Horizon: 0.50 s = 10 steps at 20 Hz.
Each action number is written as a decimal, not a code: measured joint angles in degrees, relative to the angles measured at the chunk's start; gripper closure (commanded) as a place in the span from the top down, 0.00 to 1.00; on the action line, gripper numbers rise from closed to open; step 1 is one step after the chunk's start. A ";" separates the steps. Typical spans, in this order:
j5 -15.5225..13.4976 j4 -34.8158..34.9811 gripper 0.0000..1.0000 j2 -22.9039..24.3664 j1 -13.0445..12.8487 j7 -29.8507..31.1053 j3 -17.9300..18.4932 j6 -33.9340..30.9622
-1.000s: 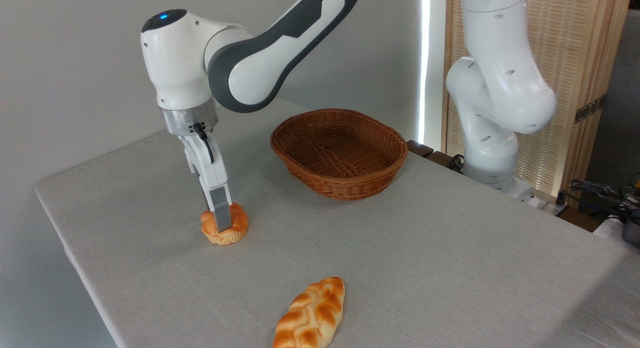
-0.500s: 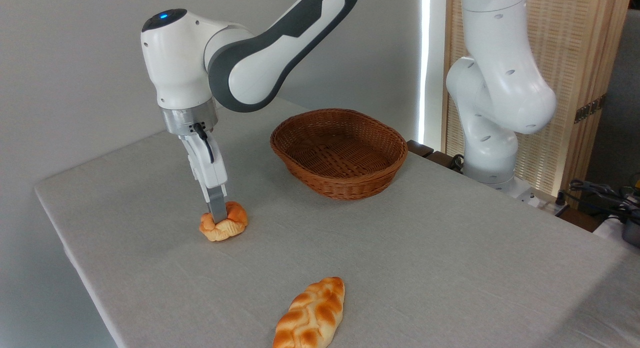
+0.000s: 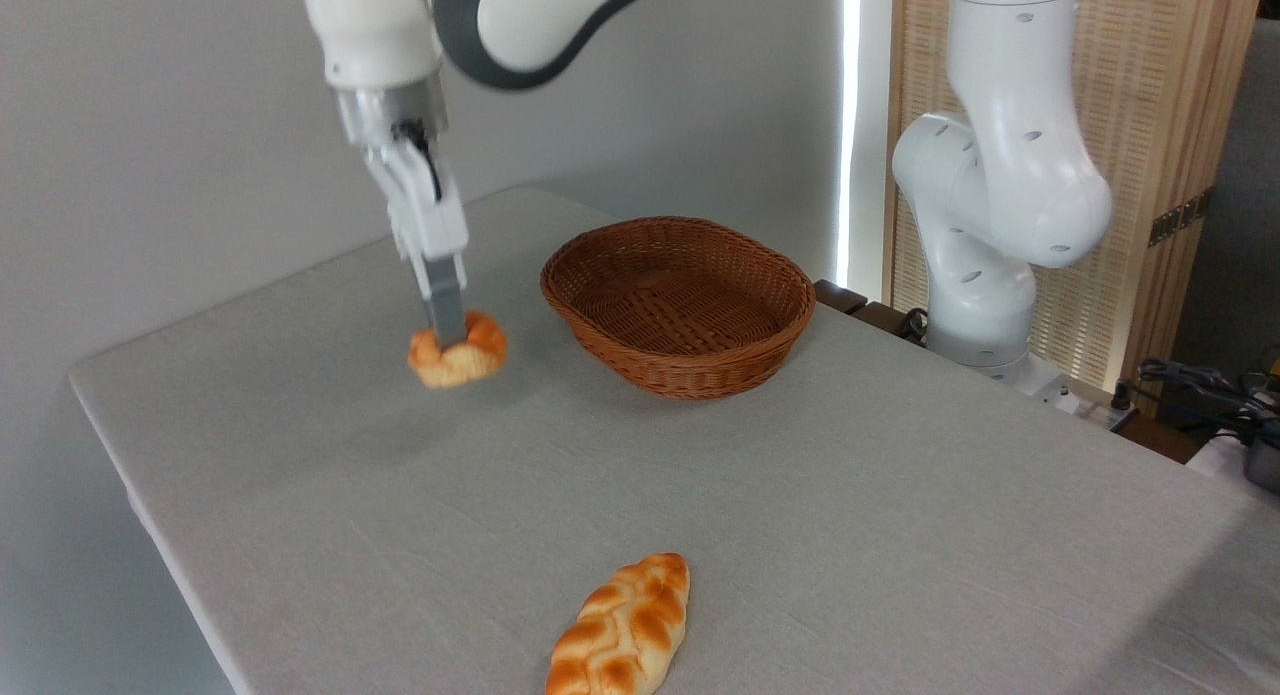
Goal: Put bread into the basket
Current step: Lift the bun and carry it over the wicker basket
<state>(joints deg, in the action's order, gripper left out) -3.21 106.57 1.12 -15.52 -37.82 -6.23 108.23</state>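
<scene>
Gripper clenched on the bun, squeezing it. Since a second ago the bun has left the table and now hangs left of the basket. Still lifting; carry across comes next.

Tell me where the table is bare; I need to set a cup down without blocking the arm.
Bare: the wide stretch right of the braided loaf, in front of the basket, and the near-left corner. Avoid the strip between the gripper, holding the bun aloft, and the basket.
</scene>
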 measured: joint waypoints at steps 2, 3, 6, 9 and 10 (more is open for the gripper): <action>-0.74 -0.01 0.15 3.15 -0.25 0.00 -1.22 -4.67; -1.02 0.01 0.15 4.69 -0.75 0.00 -1.65 -7.45; -1.25 0.45 0.17 8.76 -4.23 0.00 -2.08 -15.27; -1.26 3.21 0.37 13.10 -8.26 0.04 -2.37 -18.02; -1.27 4.79 0.41 14.59 -9.26 0.04 -2.41 -18.17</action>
<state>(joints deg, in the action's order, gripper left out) -4.48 111.36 15.72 -24.78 -37.78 -8.64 90.05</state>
